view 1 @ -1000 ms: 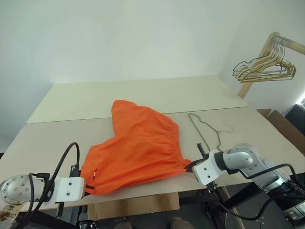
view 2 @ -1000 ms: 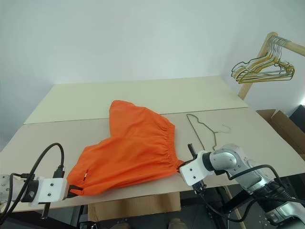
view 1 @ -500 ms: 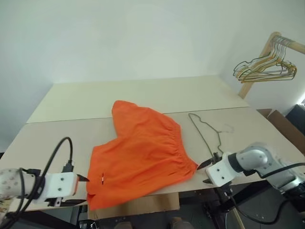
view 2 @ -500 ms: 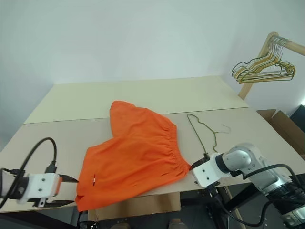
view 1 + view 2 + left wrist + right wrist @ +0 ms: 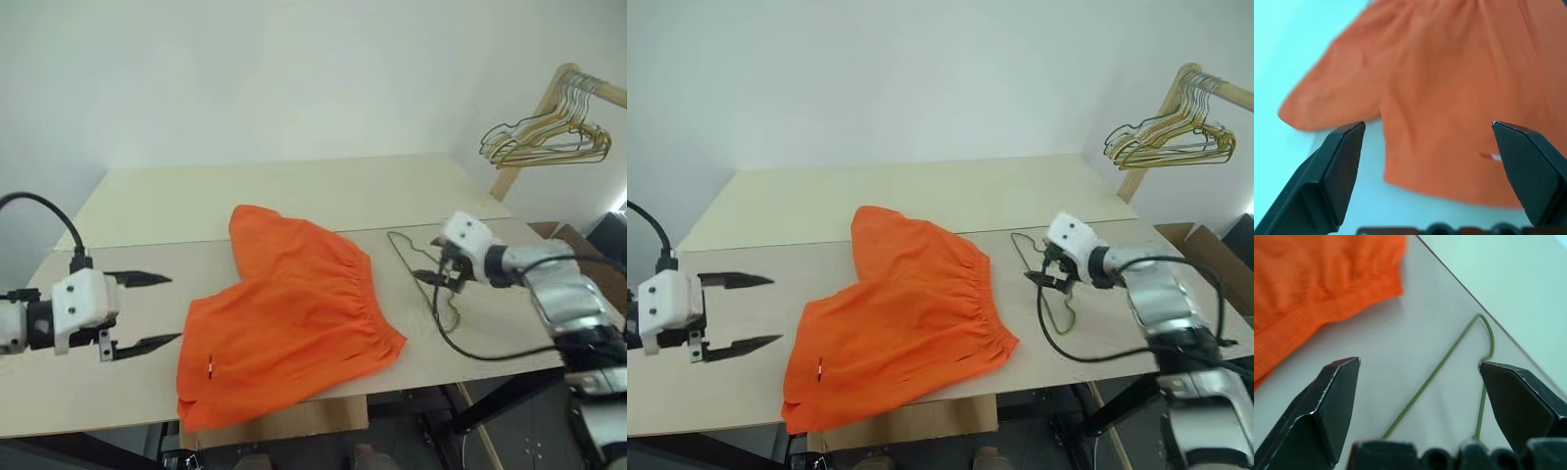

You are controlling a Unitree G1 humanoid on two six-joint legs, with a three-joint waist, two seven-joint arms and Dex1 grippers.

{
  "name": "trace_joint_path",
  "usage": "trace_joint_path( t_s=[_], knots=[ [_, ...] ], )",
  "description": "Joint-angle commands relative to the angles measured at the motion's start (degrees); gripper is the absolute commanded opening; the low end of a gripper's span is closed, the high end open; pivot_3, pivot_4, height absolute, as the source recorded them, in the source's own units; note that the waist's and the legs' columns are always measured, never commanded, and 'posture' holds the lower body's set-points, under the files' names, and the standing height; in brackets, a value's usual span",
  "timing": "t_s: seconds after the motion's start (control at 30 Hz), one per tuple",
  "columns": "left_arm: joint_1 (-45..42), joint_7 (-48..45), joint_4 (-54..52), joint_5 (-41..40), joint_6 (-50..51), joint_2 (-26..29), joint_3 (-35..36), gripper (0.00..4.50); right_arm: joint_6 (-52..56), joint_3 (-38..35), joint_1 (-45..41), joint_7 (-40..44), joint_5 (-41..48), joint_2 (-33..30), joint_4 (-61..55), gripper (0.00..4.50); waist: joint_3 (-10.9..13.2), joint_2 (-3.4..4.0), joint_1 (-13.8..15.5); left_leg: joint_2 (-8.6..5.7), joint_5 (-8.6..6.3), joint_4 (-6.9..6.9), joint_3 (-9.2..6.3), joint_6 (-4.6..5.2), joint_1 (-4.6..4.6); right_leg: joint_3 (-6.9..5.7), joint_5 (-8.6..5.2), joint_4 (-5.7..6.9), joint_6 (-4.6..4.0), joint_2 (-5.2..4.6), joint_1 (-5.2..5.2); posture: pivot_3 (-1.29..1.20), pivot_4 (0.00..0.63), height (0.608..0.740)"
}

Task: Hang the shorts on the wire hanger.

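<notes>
Here, the table [image 5: 294, 196] spreads pale and wide, and the shorts [image 5: 289, 318] lie flat on its near half, bright orange, their gathered waistband turned toward the right and one leg reaching the near edge. A tiny white tag [image 5: 209, 369] shows close to that near hem. The wire hanger [image 5: 1043, 279] lies on the tabletop just to the right of the shorts, apart from the waistband, a thin dark triangle with its hook pointing right.

The left gripper [image 5: 142, 311] hangs above the table to the left of the shorts, near their hem but clear of the fabric, its two black fingers spread wide and holding nothing. In the left wrist view the shorts [image 5: 1449, 98] sit between those spread fingers, well beyond the tips.

The right gripper [image 5: 1046, 274] hovers over the wire hanger, pointing down toward it, its fingers parted and empty. In the right wrist view a corner of the wire hanger [image 5: 1484, 325] lies between the fingertips, with the waistband off to one side.

Beyond the table's far right corner, a bunch of gold and silver hangers [image 5: 544, 142] hangs on a wooden rail [image 5: 588, 90].
</notes>
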Motion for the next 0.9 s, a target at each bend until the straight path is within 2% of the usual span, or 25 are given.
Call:
trace_joint_path(
  t_s=[0.03,0.2,0.67,0.77,0.9],
  knots=[
    [-3.77,2.62,-2.59,-1.33,1.36,-1.64,-3.25,4.5,7.88,-2.26,-4.83,-6.39,-0.85,3.51,6.49,4.48,0.0,0.0,-0.06,-0.02,0.0,0.0,0.01,0.0,-0.14,0.04,0.0,0.02,0.0,0.0,-0.16,0.03,0.0,0.74],
    [-6.21,4.39,-7.02,-3.21,4.06,-4.59,-8.0,4.5,12.26,-1.36,-6.76,-10.3,-1.52,7.97,12.36,4.48,-0.01,0.0,-0.18,-0.06,0.0,0.01,-0.08,0.01,-0.67,0.04,0.09,-0.08,0.08,-0.01,-0.54,0.03,0.0,0.74],
    [-5.52,4.35,-9.1,-2.33,3.73,-6.09,-11.88,4.5,14.53,0.73,-6.22,-9.85,-2.84,10.94,18.49,4.48,-0.02,0.0,-1.65,-0.1,0.0,0.05,-0.15,0.0,-0.56,0.02,0.13,-0.09,0.14,-0.01,-0.37,0.04,0.0,0.74],
    [-5.43,4.35,-8.88,-1.81,3.19,-6.16,-12.44,4.5,14.81,1.47,-6.24,-9.04,-3.15,11.0,19.84,3.94,-0.03,-0.01,-1.7,-0.1,0.0,0.06,-0.15,0.0,-0.53,0.03,0.14,-0.09,0.15,-0.01,-0.34,0.04,0.0,0.74],
    [-5.64,4.61,-8.96,-1.7,3.03,-6.5,-12.75,4.5,15.33,2.16,-6.25,-8.58,-3.52,11.07,21.01,2.69,-0.09,-0.09,-1.62,-0.1,0.0,0.06,-0.15,0.0,-0.48,0.03,0.14,-0.1,0.15,-0.01,-0.28,0.04,0.0,0.74]
  ],
)
